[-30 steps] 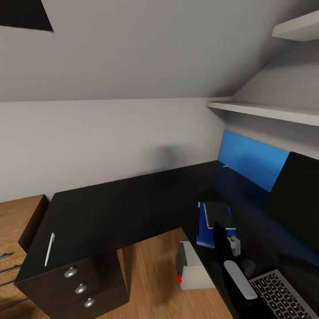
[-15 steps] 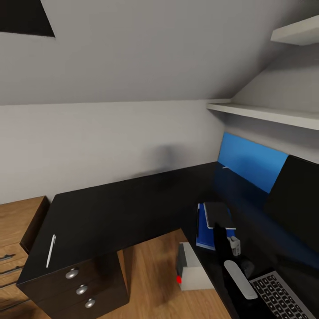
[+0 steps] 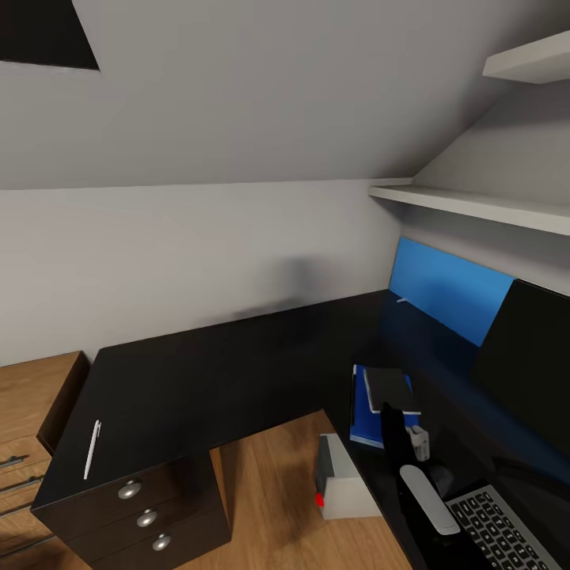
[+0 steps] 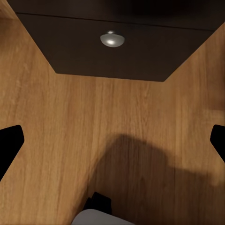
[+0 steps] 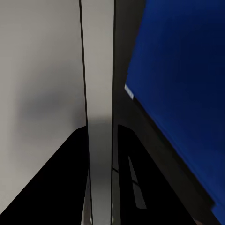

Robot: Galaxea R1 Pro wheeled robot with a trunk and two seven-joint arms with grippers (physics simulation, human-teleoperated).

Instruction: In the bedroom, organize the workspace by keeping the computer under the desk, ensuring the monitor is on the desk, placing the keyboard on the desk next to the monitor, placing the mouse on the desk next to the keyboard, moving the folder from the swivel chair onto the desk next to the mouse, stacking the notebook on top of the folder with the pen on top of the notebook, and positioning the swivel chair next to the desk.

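Observation:
The black desk [image 3: 229, 372] runs along the wall and turns down the right side. On its right wing the blue folder [image 3: 364, 416] lies flat with the dark notebook [image 3: 389, 388] on top. The monitor [image 3: 530, 364] stands beside them, with the keyboard [image 3: 499, 526] and the small dark mouse [image 3: 441, 477] nearer to me. The white pen [image 3: 91, 449] lies at the desk's far left end. Under the desk stands the grey computer [image 3: 340, 479]. My right gripper [image 3: 389, 413] is closed on the notebook's edge, just in front of the folder. My left gripper [image 4: 112, 143] is open above the floor.
A three-drawer unit [image 3: 146, 518] with round knobs [image 4: 111, 40] sits below the pen. A wooden dresser [image 3: 24, 412] stands left of the desk. A blue wall panel [image 3: 447, 289] and white shelves [image 3: 475, 202] back the right wing. Wood floor [image 3: 269, 491] lies inside the desk's corner.
The whole head view has drifted slightly, so the camera moved. The notebook has shifted a little toward me over the folder, with the right gripper.

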